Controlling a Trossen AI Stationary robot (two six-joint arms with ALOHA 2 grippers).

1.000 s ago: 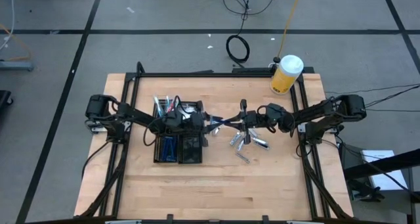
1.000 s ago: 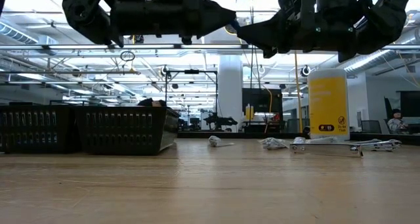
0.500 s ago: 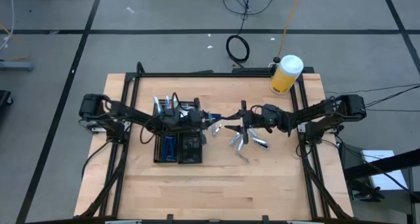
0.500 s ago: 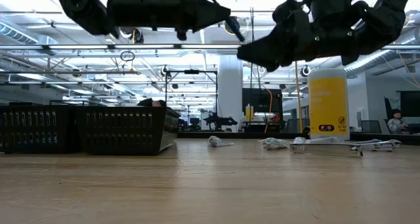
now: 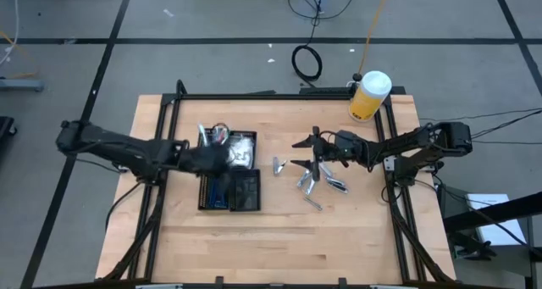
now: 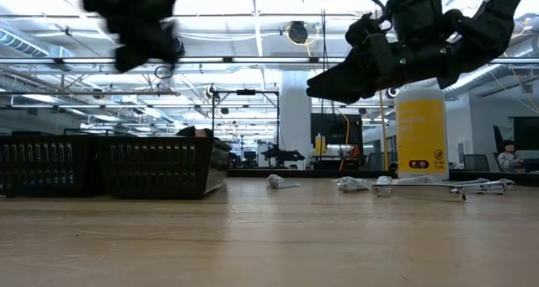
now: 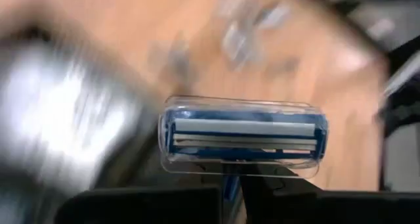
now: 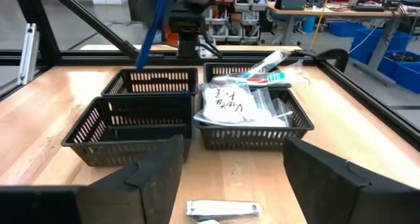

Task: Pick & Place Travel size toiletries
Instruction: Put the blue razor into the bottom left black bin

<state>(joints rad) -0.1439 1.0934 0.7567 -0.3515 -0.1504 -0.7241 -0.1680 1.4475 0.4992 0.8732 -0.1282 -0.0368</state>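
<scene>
While the left gripper [image 7: 231, 191] is clamped on a blue razor [image 7: 243, 136], its capped head is seen crosswise just past the fingers, above the black tray [image 5: 248, 196]. Packets [image 8: 226, 106] and sticks [image 8: 266, 73] are seen lying in the tray's compartments. The right gripper [image 5: 306, 142] is held with jaws spread apart, over loose silvery toiletries [image 5: 309, 179] scattered on the table [image 5: 279, 238]. A yellow jar [image 5: 369, 97] is seen at the far corner.

1. My left arm stretches in from the left, its hand [image 5: 212, 158] raised and clamped shut around a blue handle.
2. My right arm reaches toward centre, hand [image 5: 305, 143] aloft, fingers [image 8: 331, 178] spread wide apart.
</scene>
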